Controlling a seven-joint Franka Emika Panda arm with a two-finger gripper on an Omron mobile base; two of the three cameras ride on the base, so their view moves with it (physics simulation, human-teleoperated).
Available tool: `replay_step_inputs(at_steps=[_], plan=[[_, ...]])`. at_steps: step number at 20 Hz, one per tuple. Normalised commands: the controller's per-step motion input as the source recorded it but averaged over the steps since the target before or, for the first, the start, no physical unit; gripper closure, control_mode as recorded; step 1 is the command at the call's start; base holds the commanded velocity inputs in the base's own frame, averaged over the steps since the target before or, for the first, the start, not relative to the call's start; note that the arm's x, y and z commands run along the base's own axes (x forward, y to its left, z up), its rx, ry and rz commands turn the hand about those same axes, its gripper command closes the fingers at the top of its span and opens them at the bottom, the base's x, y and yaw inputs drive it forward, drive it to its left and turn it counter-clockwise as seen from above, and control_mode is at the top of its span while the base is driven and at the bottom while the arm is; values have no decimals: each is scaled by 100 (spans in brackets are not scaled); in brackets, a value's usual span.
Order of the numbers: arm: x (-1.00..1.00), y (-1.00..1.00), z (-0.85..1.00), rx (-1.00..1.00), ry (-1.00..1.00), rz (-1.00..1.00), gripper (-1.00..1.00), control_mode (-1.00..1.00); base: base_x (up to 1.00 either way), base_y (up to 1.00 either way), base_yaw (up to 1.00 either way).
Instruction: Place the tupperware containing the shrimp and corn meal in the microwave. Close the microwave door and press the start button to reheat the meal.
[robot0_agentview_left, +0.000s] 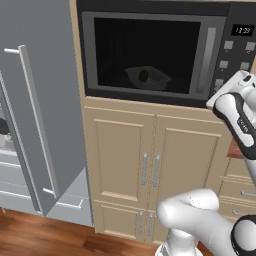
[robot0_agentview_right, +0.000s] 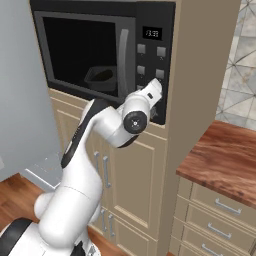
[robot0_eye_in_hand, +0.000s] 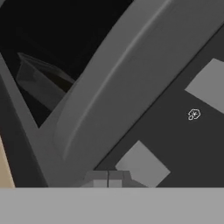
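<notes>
step: last one, start press. Door (robot0_agentview_left: 150, 55) looks shut, tupperware (robot0_agentview_left: 146, 77) seen inside thru glass, so place + close judged done.
gripper: (robot0_eye_in_hand: 108, 179) at the button panel (robot0_agentview_right: 151, 60), hand up against panel's lower part in right base view. Tips side by side, no gap showing in hand view, so jaws pressed together, holding nothing.
target: grey square btn (robot0_eye_in_hand: 142, 164) sits just at 1 o'clock of the tips, v close; can't tell if touching. A 2nd btn (robot0_eye_in_hand: 209, 84) further out at 2 o'clock. Which one is start: can't tell, no labels legible.
next move: judged a short straight push into the panel w/ closed tips, on the right btn; small aim fix maybe needed.
tupperware loc: on microwave (robot0_agentview_left: 160, 50) floor, mid cavity, near 6 o'clock of window centre in left base view.
tupperware axis: long side runs roughly L-R along the door, slightly skewed; sits flat, open side up. Food too dark to make out.
handle: (robot0_agentview_left: 208, 57) vertical bar, betw window and panel.
</notes>
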Motion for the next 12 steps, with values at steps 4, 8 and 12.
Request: replay_step_inputs(at_steps=[4, 8, 12], plan=[[45, -8, 2, 0, 0, 0, 100, -100, 0, 0, 0], [71, -23, 27, 0, 8, -11, 100, -100, 0, 0, 0], [77, -71, 79, 9, 33, -3, 100, -100, 0, 0, 0]])
